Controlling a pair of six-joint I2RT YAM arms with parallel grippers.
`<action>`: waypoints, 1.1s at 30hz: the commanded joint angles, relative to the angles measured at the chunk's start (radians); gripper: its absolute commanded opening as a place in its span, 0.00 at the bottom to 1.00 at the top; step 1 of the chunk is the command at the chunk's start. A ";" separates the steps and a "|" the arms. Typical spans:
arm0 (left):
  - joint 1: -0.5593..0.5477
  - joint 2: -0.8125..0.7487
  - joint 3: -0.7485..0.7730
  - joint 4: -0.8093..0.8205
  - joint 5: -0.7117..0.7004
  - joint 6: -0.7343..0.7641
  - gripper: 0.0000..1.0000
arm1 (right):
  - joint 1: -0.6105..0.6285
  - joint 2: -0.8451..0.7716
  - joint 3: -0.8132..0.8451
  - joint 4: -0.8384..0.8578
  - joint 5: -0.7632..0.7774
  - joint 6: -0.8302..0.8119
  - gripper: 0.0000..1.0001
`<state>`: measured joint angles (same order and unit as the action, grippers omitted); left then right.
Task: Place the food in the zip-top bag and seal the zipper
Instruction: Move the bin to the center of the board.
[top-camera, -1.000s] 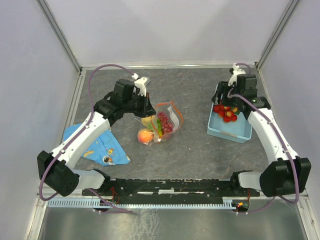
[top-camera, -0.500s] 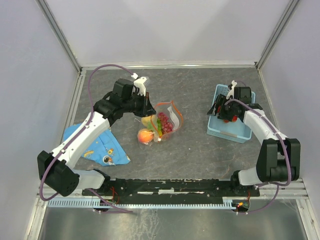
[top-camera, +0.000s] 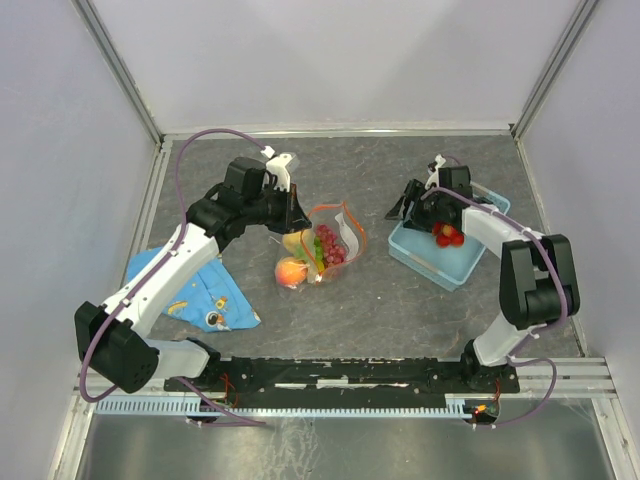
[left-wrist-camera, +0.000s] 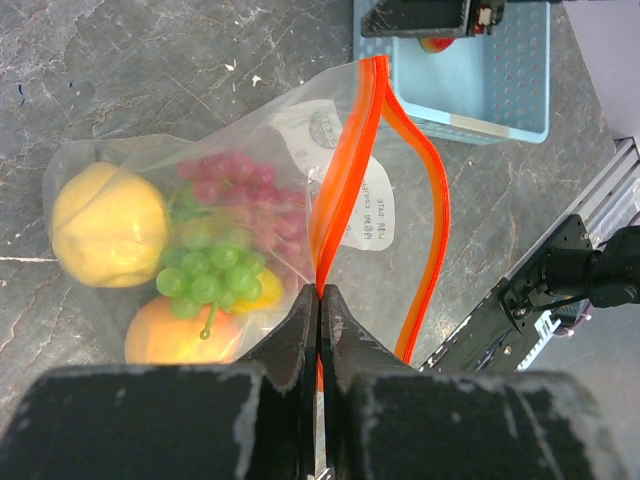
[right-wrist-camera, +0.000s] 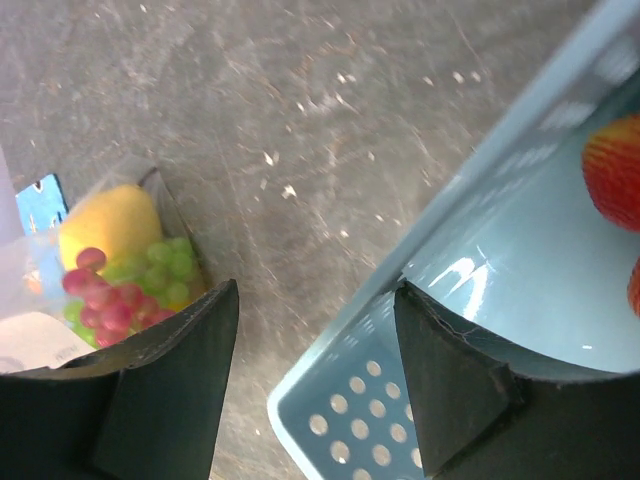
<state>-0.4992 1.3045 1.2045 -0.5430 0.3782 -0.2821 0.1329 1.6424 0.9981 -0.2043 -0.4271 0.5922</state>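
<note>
Loading isn't done, I'd say. Lemon (left-wrist-camera: 108, 225), peach (left-wrist-camera: 175, 335) and grapes (left-wrist-camera: 210, 270) lie in the bag (left-wrist-camera: 280, 120) just ahead of the L pincer (left-wrist-camera: 320, 300). Strawberries (top-camera: 448, 235) sit in the basket (top-camera: 440, 270) beside the R pincer (right-wrist-camera: 312, 300).

Next, prob.: R pincer drags the basket closer to the bag.

L pincer: clenched on the zipper (left-wrist-camera: 345, 180), one lip pinched, the other bowing away.

R pincer: released, jaws wide, straddling the basket wall. One finger is over the counter (right-wrist-camera: 300, 120), the other inside; grasping nothing.
</note>
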 joint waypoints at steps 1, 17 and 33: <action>0.008 -0.030 0.004 0.049 0.032 -0.009 0.03 | 0.028 0.062 0.105 0.129 -0.018 0.060 0.71; 0.014 -0.033 0.000 0.055 0.037 -0.015 0.03 | 0.015 -0.004 0.206 -0.031 0.019 -0.155 0.81; 0.015 -0.033 -0.004 0.062 0.044 -0.019 0.03 | -0.268 -0.125 0.107 -0.153 0.117 -0.261 0.96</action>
<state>-0.4892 1.3018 1.1980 -0.5266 0.3996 -0.2825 -0.0925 1.5082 1.1297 -0.3649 -0.3401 0.3412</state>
